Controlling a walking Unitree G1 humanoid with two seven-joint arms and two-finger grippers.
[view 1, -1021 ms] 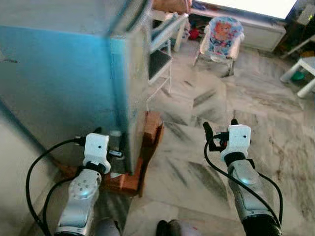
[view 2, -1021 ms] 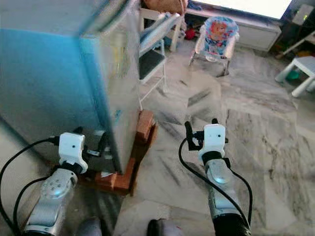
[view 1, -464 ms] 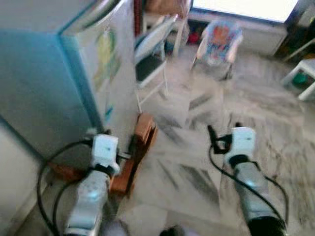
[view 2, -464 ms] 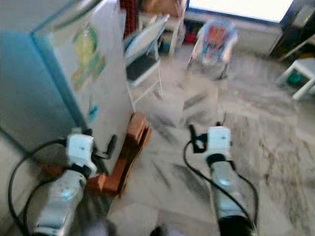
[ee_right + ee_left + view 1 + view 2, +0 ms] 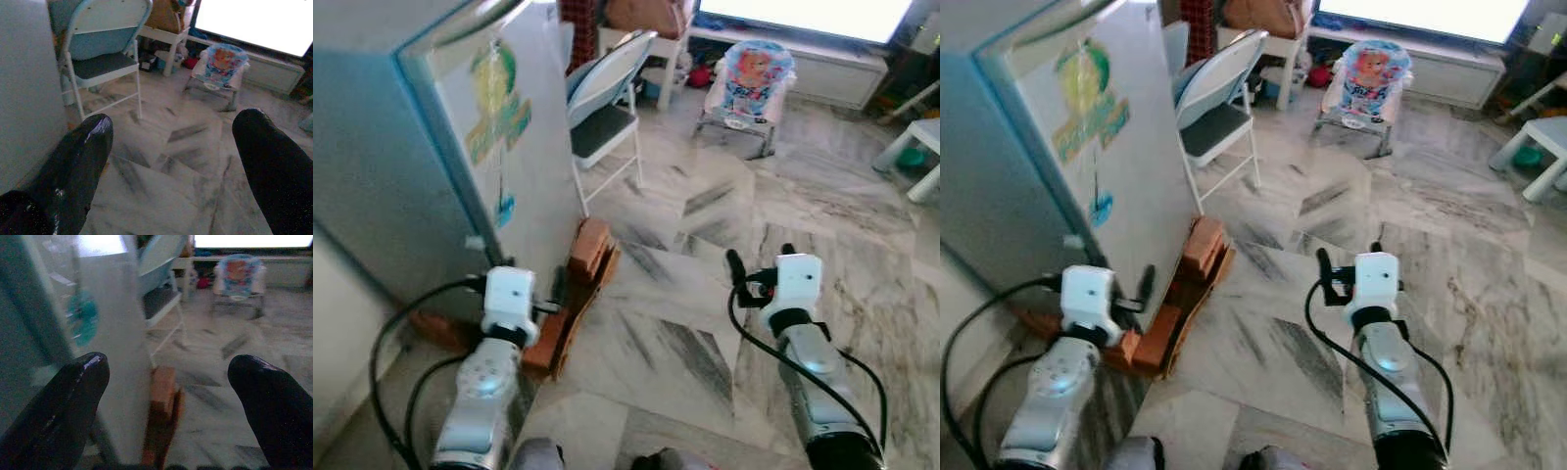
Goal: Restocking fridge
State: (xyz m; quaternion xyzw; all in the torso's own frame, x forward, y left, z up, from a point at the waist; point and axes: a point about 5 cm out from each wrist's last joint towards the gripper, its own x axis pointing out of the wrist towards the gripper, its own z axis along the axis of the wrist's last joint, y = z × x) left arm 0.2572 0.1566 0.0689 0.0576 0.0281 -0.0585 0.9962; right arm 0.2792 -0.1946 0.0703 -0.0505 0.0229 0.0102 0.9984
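Fridge (image 5: 499, 147), door shut, now shows its stickered front as the camera swings round; left pincer (image 5: 166, 396) and right pincer (image 5: 171, 161) hang wide, empty, beside it; restocking unstarted.

Fridge (image 5: 499, 147) & bricks (image 5: 578, 284) block left hand (image 5: 543, 299); marble floor (image 5: 705, 294) open ahead.

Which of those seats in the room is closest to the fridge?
The white folding chair with the dark seat. It stands right behind the fridge, while the colourful baby bouncer sits farther off across the marble floor, near the bright TV screen.
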